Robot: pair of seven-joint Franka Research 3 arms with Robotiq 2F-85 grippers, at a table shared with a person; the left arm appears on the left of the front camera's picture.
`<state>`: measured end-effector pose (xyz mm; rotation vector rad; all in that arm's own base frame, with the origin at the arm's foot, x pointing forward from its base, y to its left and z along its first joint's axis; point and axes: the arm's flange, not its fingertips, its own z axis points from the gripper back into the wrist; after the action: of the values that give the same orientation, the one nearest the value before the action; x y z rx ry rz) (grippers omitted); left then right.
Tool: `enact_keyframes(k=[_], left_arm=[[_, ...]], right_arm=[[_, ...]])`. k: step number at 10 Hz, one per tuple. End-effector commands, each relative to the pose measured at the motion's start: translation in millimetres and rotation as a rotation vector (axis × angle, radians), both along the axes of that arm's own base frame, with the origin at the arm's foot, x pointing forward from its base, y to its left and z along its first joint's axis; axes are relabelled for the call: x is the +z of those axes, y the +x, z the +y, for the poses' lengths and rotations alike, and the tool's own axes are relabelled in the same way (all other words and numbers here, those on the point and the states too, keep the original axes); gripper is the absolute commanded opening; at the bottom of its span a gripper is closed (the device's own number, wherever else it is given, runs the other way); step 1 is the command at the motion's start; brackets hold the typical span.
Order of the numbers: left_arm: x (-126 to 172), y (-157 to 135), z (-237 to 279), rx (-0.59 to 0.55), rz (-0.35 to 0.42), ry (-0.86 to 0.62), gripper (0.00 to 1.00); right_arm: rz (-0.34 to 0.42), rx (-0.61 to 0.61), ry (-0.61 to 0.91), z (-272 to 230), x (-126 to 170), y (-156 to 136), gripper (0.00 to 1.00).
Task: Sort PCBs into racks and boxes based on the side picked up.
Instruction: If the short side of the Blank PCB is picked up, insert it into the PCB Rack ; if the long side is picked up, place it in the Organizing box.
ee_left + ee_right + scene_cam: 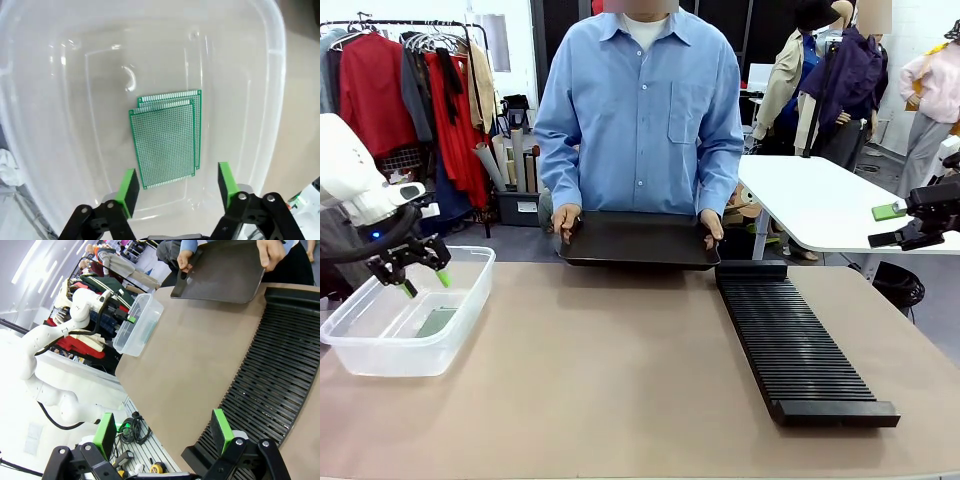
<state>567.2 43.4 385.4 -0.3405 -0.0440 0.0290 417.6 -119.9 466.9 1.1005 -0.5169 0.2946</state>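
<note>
Hovering over the box (408,325), left gripper (176,187) stood apart and empty, two PCBs (167,139) lay stacked inside, right gripper (165,429) apart to the right of the rack (798,343), person's hands (566,220) held a tray (640,240).

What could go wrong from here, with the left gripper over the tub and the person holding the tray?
The open left gripper hangs low inside the clear box; withdrawing sideways could catch its wall and drag it. The two PCBs lie overlapped, so later drops may stack unevenly. The person's tray overhangs the table edge and could tip.
</note>
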Motion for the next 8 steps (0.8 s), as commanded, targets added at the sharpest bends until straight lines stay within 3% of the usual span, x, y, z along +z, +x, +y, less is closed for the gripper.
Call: enact_keyframes(k=[1, 4, 8], left_arm=[[13.8, -8.9, -5.7, 0.029, -0.021, 0.06, 1.0], [36.5, -12.4, -11.1, 0.034, -0.047, 0.085, 1.0], [40.0, -6.6, -9.1, 0.012, -0.048, 0.055, 1.0]], right_arm=[[0.002, -0.001, 0.005, 1.4, 2.3, -0.4, 1.0], [0.002, -0.001, 0.005, 1.4, 2.3, -0.4, 1.0], [0.002, -0.001, 0.005, 1.4, 2.3, -0.4, 1.0]])
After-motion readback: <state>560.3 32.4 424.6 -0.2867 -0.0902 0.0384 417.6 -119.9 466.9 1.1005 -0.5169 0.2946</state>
